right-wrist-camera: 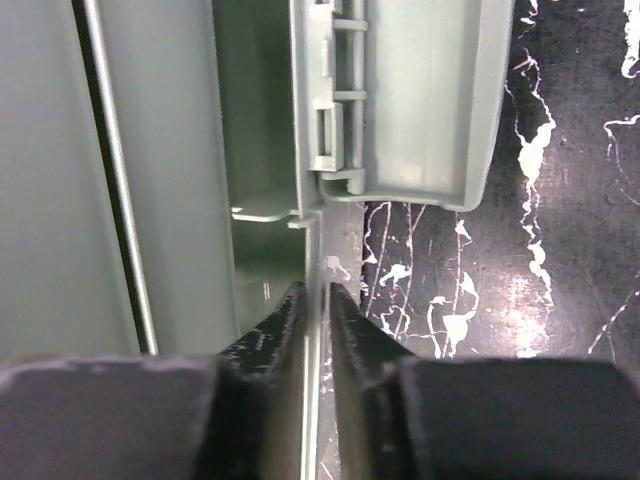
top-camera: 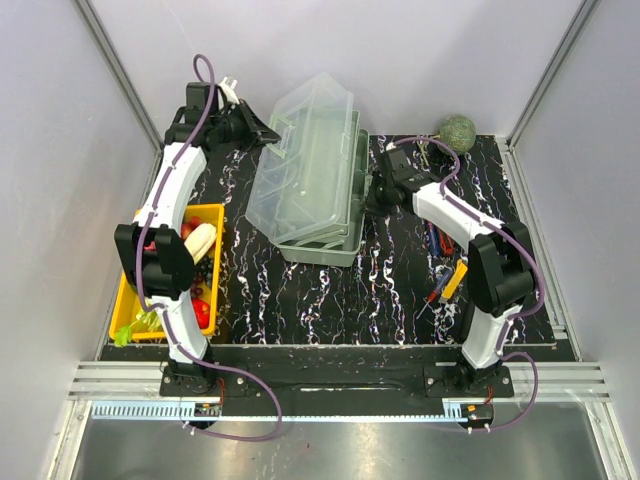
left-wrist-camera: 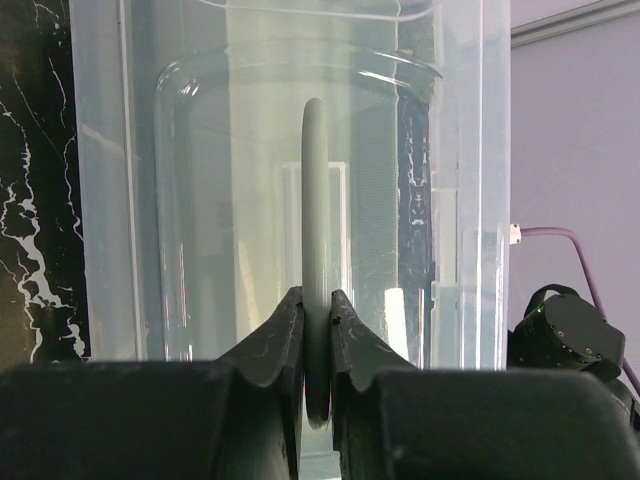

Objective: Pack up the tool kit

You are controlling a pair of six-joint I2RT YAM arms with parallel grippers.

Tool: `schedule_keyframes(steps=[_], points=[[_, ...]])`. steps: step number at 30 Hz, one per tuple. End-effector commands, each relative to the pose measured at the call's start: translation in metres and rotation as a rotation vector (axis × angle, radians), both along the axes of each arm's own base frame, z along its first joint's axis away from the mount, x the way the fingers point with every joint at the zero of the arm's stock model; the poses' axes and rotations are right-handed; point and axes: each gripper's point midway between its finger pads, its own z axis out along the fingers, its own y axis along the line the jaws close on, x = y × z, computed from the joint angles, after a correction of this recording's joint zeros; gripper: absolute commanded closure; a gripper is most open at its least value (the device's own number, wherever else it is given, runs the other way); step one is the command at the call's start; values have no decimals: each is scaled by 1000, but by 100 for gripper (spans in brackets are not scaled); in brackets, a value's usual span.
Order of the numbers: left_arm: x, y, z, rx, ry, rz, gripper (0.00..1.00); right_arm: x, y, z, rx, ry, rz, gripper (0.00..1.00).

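The pale grey-green toolbox (top-camera: 325, 240) stands in the middle of the table with its translucent lid (top-camera: 300, 160) raised and tilted. My left gripper (top-camera: 262, 135) is at the lid's far left side. In the left wrist view it (left-wrist-camera: 316, 300) is shut on the lid's thin grey-green handle (left-wrist-camera: 314, 200). My right gripper (top-camera: 372, 205) is at the box's right side. Its jaws (right-wrist-camera: 316, 295) pinch a thin upright wall (right-wrist-camera: 312, 250) of the box, beside a hinged flap (right-wrist-camera: 420, 100). Small red, yellow and blue-handled tools (top-camera: 445, 280) lie on the table by the right arm.
A yellow tray (top-camera: 215, 215) of produce sits at the left, under the left arm. A green ball (top-camera: 458, 131) rests at the back right corner. The black marbled table top (top-camera: 320, 300) lies in front of the box, with white walls around the cell.
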Motion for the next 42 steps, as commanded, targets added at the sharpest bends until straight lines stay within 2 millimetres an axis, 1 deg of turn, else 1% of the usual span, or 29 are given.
schedule_keyframes(steps=[1, 4, 7, 8, 10, 12, 13, 17, 20, 22, 24, 29, 32, 33, 36, 39, 42], points=[[6, 31, 83, -47, -293, 18, 100, 13, -20, 0, -124, -37, -65, 87], [5, 39, 78, -52, -294, -18, 100, 19, -34, 2, -176, -53, -116, 96], [3, 37, 70, -47, -299, -63, 100, 22, -49, 3, -200, -54, -168, 100], [5, 47, 68, -44, -296, -50, 100, 23, -55, 4, -199, -54, -187, 100], [6, 50, 61, -49, -288, -56, 100, 24, -68, 3, -197, -46, -218, 100], [8, 55, 52, -57, -268, -52, 96, 23, -83, 2, -199, -39, -247, 100], [8, 57, 49, -58, -261, -55, 95, 23, -92, 1, -206, -34, -261, 100], [13, 60, 34, -43, -243, -56, 92, 20, -117, -2, -217, -21, -306, 100], [16, 61, 26, -43, -226, -55, 91, 15, -129, -5, -212, -9, -343, 100], [19, 61, 19, -41, -214, -54, 88, 12, -136, -7, -206, -2, -369, 100], [20, 61, 11, -42, -197, -56, 86, 8, -141, -10, -205, 5, -389, 100], [22, 63, -15, -51, -130, -58, 71, 2, -152, -16, -198, 26, -430, 99], [20, 65, -28, -40, -104, -49, 58, 1, -158, -17, -184, 33, -450, 98], [19, 65, -33, -36, -96, -50, 52, 1, -158, -16, -180, 32, -449, 98], [15, 65, -43, -30, -89, -63, 41, 1, -159, -15, -169, 32, -449, 97], [12, 65, -56, -20, -76, -66, 35, 1, -158, -18, -159, 38, -447, 96], [10, 67, -71, -8, -52, -65, 34, 1, -155, -22, -143, 48, -447, 95]])
